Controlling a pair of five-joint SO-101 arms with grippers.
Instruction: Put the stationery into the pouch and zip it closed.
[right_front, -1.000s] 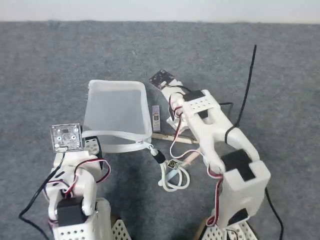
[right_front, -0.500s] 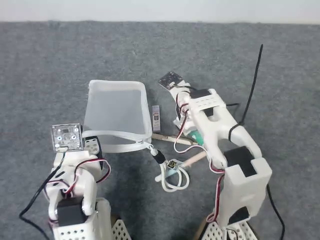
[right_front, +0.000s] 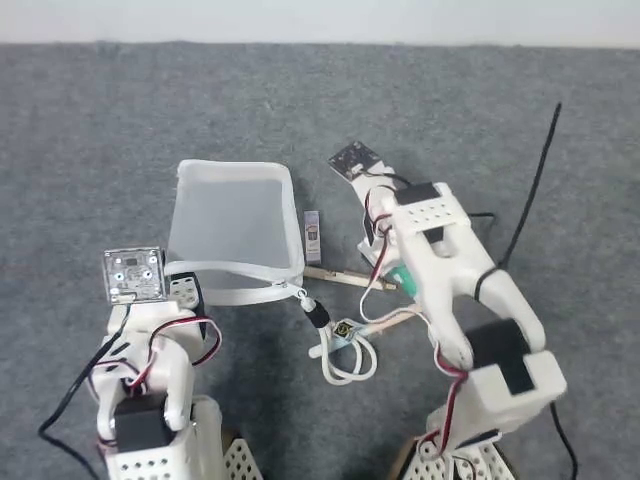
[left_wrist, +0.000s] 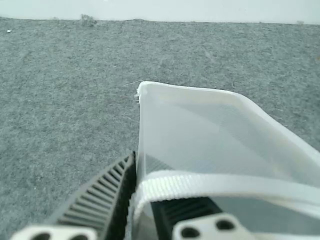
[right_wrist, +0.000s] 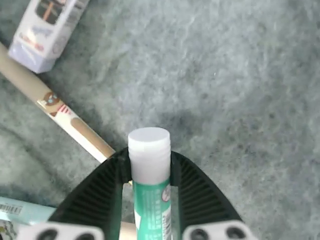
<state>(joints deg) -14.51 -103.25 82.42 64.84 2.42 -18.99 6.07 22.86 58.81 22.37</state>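
Early stage, I'd say: pouch (right_front: 235, 225) open & looks empty, left claw (left_wrist: 142, 197) clamped on its near rim. Right claw (right_wrist: 149, 170) grips glue stick (right_wrist: 148, 150); pencil (right_front: 340, 276), small box (right_front: 312, 236) etc. on carpet (right_front: 100, 120). Zip undone.

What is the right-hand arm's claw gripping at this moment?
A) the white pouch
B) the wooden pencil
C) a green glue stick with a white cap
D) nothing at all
C: the right wrist view shows the right gripper shut around a green glue stick, with the stick's white cap poking out beyond it.
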